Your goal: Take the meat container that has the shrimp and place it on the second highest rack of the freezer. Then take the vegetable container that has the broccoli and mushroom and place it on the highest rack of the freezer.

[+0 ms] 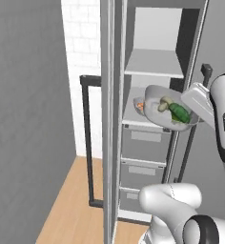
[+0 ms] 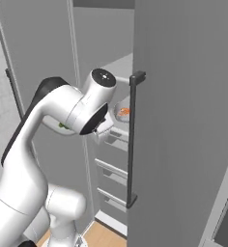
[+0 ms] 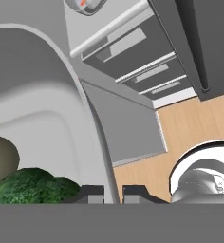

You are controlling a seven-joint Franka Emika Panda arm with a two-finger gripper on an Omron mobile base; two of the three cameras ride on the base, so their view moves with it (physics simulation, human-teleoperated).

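Left base view shows, going left to right, the long dark vertical bar handle [image 1: 87, 143] on the open grey door, then the tall narrow grey freezer [image 1: 115, 119] with its two flat pale grey shelf slabs, the highest rack [image 1: 153, 63] above the second highest rack [image 1: 132, 112], and grey drawers [image 1: 144, 145] beneath. On the lower slab, beyond the gripper, sits a small pale bowl with the curled orange-red shrimp [image 1: 140, 105]. In front of it, held level with that slab, is the pale grey vegetable container [image 1: 155, 114], carrying the pale beige mushroom [image 1: 164, 104] and the dark green bumpy broccoli [image 1: 180, 113], the floret lying nearer the gripper than the mushroom. Hand view shows the gripper [image 3: 113, 193] at the bottom, its two dark tips pressed nearly together on the container's thin rim, with the wall rising between them; the broccoli lies just to one side of the tips, inside the bowl, and the shrimp bowl stands far ahead at the upper edge.
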